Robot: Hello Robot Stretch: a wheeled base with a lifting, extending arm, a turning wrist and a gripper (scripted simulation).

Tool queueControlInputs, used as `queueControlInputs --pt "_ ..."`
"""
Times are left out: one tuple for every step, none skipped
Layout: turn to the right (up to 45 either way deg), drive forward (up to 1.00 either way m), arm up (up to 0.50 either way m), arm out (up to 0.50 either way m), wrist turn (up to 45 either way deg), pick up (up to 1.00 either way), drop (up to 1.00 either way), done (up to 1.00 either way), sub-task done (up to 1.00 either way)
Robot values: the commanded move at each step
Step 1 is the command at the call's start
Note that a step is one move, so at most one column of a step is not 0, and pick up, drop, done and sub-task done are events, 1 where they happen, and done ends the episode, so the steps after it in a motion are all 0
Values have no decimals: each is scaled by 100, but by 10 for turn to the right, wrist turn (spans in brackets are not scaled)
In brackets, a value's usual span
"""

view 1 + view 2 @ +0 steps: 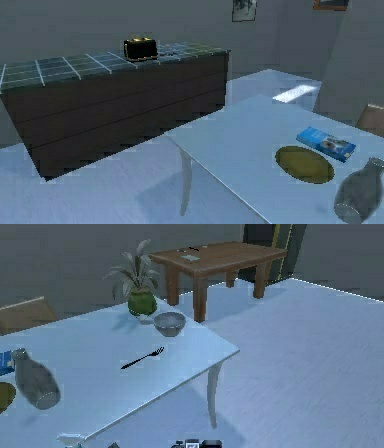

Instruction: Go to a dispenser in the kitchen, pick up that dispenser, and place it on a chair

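Fingers [177, 443], barely discernible, beside white table [95, 339] with fork [143, 357] and bowl [169, 322]

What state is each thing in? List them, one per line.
Black and yellow toaster: upright on the tiled counter.
Green potted plant: upright on the white table.
Grey round bowl: upright, mouth up.
Black fork: lying flat.
Blue flat box: lying flat.
Olive round plate: lying flat.
Grey rounded vase: standing.

I see grey walls [300, 40] and a pale floor [320, 354]. In the forward view a dark counter [120, 105] with a tiled top sits upper left and a white table [240, 125] lower right. In the arm side view a brown wooden table [215, 259] stands top centre and a wooden chair [25, 316] at the left edge.
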Motion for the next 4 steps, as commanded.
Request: queueControlInputs --pt "0 0 0 0 0 0 100 0 0" --pt "0 0 10 0 0 0 0 0 0" --pt "0 0 0 -8 0 0 0 0 0" --pt "0 0 0 0 0 0 0 100 0"
